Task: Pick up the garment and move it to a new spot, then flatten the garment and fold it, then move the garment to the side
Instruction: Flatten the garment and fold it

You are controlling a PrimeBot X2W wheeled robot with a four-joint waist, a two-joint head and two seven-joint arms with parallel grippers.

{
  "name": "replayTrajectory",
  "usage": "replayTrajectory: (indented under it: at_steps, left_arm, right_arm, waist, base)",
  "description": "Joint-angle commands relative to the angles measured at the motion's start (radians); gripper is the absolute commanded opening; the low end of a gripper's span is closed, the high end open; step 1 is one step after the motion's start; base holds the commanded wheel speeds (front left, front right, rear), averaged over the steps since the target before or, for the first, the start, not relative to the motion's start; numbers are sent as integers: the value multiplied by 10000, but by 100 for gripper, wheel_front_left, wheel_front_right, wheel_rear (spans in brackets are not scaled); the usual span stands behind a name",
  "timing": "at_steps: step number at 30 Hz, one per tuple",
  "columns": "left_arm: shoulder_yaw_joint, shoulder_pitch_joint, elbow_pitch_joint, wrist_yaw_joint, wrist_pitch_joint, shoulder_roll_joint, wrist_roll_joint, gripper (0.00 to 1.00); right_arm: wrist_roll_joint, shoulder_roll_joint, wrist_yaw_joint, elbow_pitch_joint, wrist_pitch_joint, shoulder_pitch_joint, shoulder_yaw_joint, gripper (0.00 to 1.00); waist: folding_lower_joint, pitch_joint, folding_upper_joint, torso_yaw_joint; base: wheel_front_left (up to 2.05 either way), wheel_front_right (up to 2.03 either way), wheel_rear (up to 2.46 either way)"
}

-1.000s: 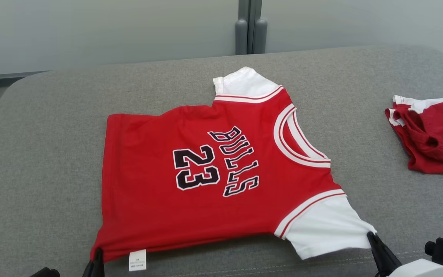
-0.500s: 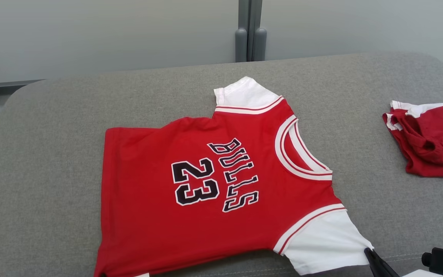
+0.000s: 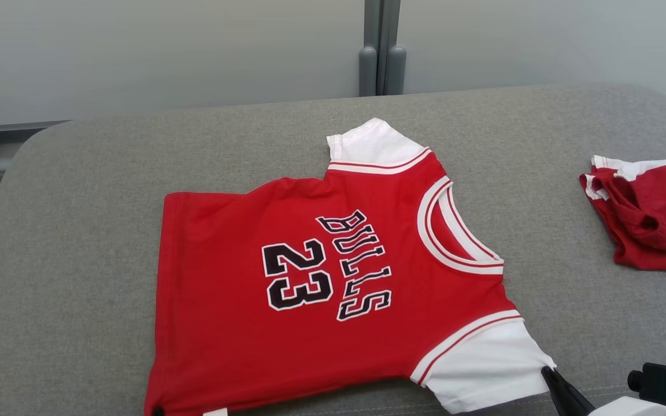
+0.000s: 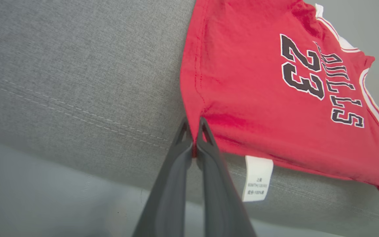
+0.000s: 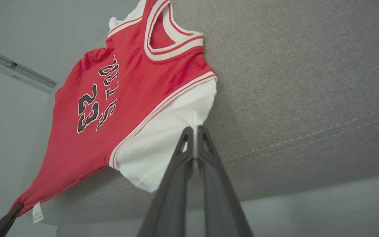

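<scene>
The garment (image 3: pixel 310 277) is a red jersey printed "BULLS 23" with white sleeves, spread face up on the grey cushioned table (image 3: pixel 78 202). My left gripper (image 4: pixel 194 126) is shut on the near hem corner of the garment (image 4: pixel 258 82), beside a white label (image 4: pixel 258 177). My right gripper (image 5: pixel 195 131) is shut on the corner of the near white sleeve (image 5: pixel 163 131). In the head view the right gripper (image 3: pixel 547 372) shows at the sleeve tip, and the left gripper (image 3: pixel 158 411) is a dark speck at the bottom edge.
A second red and white garment (image 3: pixel 651 214) lies crumpled at the table's right side. The table's front edge with its stitched seam (image 4: pixel 77 112) runs just below both grippers. Grey posts (image 3: pixel 382 69) stand behind the far edge.
The head camera has tilted, so the whole picture sits lower. Both grippers keep their hold, and the garment's near edge, slightly lifted before, now lies lower and closer to the front edge.
</scene>
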Motion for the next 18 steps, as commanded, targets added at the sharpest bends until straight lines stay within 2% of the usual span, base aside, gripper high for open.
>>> replayTrajectory:
  at_steps: [1, 9, 18]
  left_arm:
    - [6, -184, -42, 68, 51, 40, 68, 0]
    - [-182, -786, -496, 476, 1005, 47, -157, 0]
    - [-278, -2306, -375, 1026, 2122, 268, -34, 0]
  right_arm:
    - [-67, -2, -7, -27, 55, -146, 26, 0]
    - [-406, -2, -5, 184, 547, -863, 36, 0]
    - [-964, -6, -4, 1156, 1096, -2888, -79, 0]
  waist:
    - [1, -4, 0, 19]
    - [1, 53, 0, 129]
    - [1, 411, 0, 179]
  base:
    - [0, 0, 0]
    - [0, 0, 0]
    - [0, 0, 0]
